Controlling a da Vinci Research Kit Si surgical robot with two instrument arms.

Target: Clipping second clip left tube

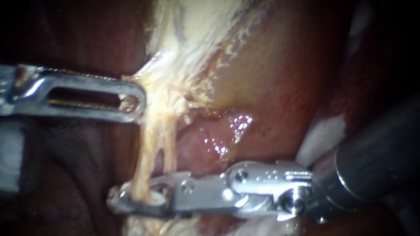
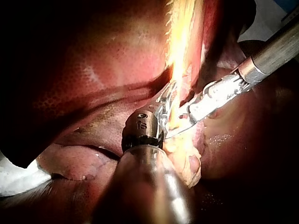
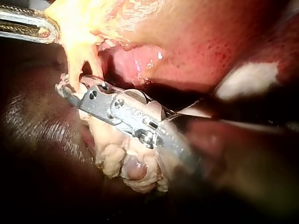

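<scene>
In the endoscope view, the left instrument (image 1: 134,102) reaches in level from the left. Its slotted jaws lie together with the edge of the pale tissue (image 1: 196,21) pinched at their tip, and the tissue is drawn out to a point towards them. Below that grip two thin yellowish strands run down side by side. The one nearer the left instrument is the left tube (image 1: 143,147), with the second strand (image 1: 169,148) just beside it. The right instrument (image 1: 121,199) comes in low from the right, and its jaws are clamped on the left tube near its lower end, one jaw on each side. Reddish-brown liver (image 1: 289,74) lies behind the strands.

In the left wrist view, the left instrument's jaws hold the brightly lit pale tissue just ahead of its wrist. The right instrument crosses close beyond them, its jaws closed on a strand; which strand cannot be told here. A fatty lump (image 2: 187,161) hangs beside the left instrument's shaft, under the crossing.

In the right wrist view, the right instrument's jaws grip the foot of the tube, and the fatty lump lies under and against them. The left instrument shows ahead, holding the upper edge of the pale tissue, apart from the right instrument's jaws.
</scene>
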